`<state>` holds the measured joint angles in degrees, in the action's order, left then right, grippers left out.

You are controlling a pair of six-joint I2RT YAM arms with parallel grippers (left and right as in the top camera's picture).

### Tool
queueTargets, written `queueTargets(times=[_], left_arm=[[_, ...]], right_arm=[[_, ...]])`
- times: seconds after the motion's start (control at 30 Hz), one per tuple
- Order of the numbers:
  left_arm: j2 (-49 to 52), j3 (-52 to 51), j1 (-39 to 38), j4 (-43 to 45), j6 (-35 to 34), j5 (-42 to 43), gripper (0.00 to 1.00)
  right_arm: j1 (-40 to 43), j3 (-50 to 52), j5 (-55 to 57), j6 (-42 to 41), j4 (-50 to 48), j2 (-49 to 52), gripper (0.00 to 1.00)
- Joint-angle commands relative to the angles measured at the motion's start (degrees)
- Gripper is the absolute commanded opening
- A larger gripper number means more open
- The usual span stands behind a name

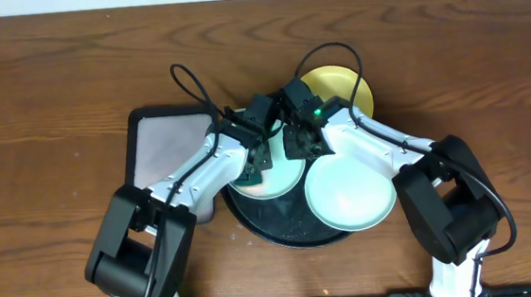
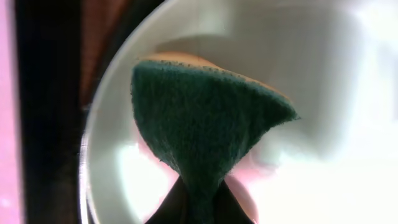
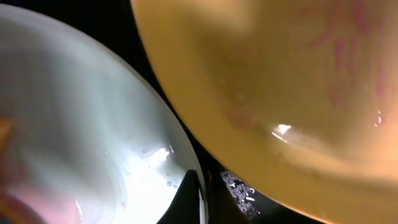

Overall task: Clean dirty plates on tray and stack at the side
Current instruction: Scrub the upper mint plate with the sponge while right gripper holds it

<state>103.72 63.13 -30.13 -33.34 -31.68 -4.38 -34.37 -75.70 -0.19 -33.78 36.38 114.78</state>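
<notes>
The black round tray (image 1: 282,237) holds two mint plates. My left gripper (image 1: 253,167) is shut on a dark green sponge (image 2: 205,124) and presses it onto the left mint plate (image 1: 279,181), which also shows in the left wrist view (image 2: 323,93). My right gripper (image 1: 299,146) is shut on that plate's rim, one finger inside and one outside (image 3: 202,196). The second mint plate (image 1: 350,194) lies at the tray's right. The yellow plate (image 1: 341,86) lies at the back and also shows in the right wrist view (image 3: 280,74).
A rectangular grey tray (image 1: 161,142) with a black rim lies left of the round tray. Crumbs lie on the black tray floor (image 3: 239,190) between the held plate and the yellow plate. Both arms cross over the round tray.
</notes>
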Motion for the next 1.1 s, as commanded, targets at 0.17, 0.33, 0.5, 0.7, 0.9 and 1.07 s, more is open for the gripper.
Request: queueTargets(times=[0.17, 0.33, 0.5, 0.7, 0.9, 1.07], left_arm=[[0.7, 0.1, 0.1, 6.4, 2.0, 20.8, 0.07], [0.8, 0.1, 0.3, 10.3, 1.9, 11.6, 0.07], [0.8, 0.1, 0.3, 8.7, 1.1, -5.8, 0.07], [0.7, 0.1, 0.1, -0.8, -1.2, -5.4, 0.07], [0.7, 0.1, 0.1, -5.8, 1.2, 9.5, 0.08], [0.7, 0.1, 0.1, -2.1, 6.1, 20.6, 0.08]], right_arm=[[-1.0, -0.6, 0.1, -0.2, -0.2, 0.7, 0.01], [-1.0, -0.6, 0.1, -0.3, 0.0, 0.7, 0.01], [-1.0, -0.6, 0.1, -0.2, 0.1, 0.7, 0.01], [-1.0, -0.6, 0.1, -0.2, 0.2, 0.7, 0.01], [-1.1, -0.6, 0.1, -0.2, 0.3, 0.7, 0.01], [-1.1, -0.6, -0.1, -0.2, 0.2, 0.7, 0.01]])
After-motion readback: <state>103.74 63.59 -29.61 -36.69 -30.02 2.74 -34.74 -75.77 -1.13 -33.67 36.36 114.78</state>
